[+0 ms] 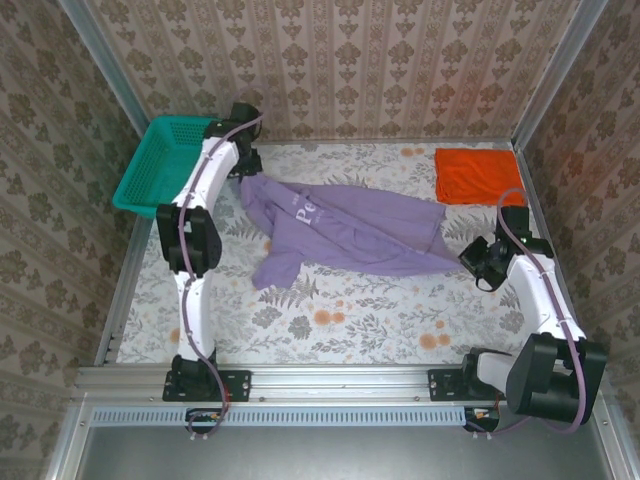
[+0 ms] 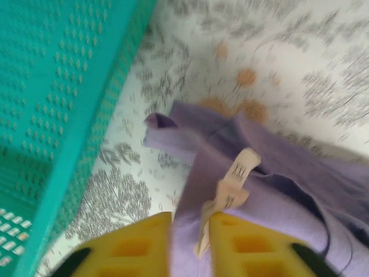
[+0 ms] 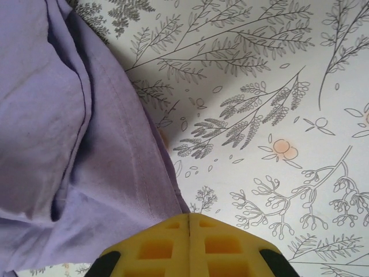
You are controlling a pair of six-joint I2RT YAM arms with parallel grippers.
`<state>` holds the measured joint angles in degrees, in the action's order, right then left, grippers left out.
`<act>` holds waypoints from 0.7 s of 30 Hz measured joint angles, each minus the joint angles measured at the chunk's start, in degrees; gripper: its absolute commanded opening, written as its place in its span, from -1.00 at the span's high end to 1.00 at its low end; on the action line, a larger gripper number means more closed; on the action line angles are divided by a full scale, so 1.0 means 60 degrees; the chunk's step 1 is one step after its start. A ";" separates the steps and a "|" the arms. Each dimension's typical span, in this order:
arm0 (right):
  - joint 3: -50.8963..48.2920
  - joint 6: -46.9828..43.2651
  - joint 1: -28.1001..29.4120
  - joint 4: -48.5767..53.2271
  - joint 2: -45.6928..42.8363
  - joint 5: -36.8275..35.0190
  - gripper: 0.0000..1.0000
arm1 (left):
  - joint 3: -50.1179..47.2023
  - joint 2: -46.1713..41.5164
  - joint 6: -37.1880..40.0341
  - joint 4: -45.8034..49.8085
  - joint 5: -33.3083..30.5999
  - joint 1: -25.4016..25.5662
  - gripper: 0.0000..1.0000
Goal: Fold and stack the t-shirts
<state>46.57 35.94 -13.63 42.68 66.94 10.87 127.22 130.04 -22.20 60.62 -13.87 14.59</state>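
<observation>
A lavender-purple cloth t-shirt with white chest lettering [image 1: 340, 232] is seen lying unfolded and rumpled across the middle of the bench [image 1: 340, 325], which is covered in a floral-printed sheet. Its collar end is turned toward the far left corner and its other end reaches toward the right edge. A bright orange cloth t-shirt folded into a rectangle [image 1: 476, 175] is laid flat in the far right corner, apart from the lavender one. A teal plastic mesh basket [image 1: 160, 160] is set at the far left corner, just beside the collar end. The left fingers [image 2: 132, 251] are held at that collar end and are parted a little. Lavender cloth and a cream neck label [image 2: 237, 176] are seen lying in the gap between them, and whether the cloth is pinched cannot be told. The right fingers [image 3: 155, 248] are placed at the shirt's right end and are pressed fully together. The shirt's hemmed edge is seen running up to their tips, but a hold on it cannot be confirmed.
</observation>
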 measured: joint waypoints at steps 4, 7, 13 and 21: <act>-0.0153 0.0007 -0.0025 -0.0011 0.0000 -0.0015 1.00 | -0.0831 -0.0237 -0.0066 0.0171 0.0718 -0.0004 -0.37; -0.0219 0.0033 -0.0025 -0.0036 0.0007 0.0018 1.00 | -0.2244 -0.1162 -0.0091 0.0004 0.1526 -0.0004 -0.28; -0.0273 0.0040 -0.0025 -0.0149 0.0058 0.0146 1.00 | -0.6430 -0.4630 -0.0463 -0.0557 0.3574 -0.0015 -0.28; -0.0554 0.0044 -0.0025 -0.0368 0.0160 0.0397 1.00 | -1.1009 -0.6827 -0.1909 -0.1876 0.6579 -0.0058 -0.25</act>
<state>43.24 36.21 -13.78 40.47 67.90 13.26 61.17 89.08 -33.65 49.36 25.61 14.24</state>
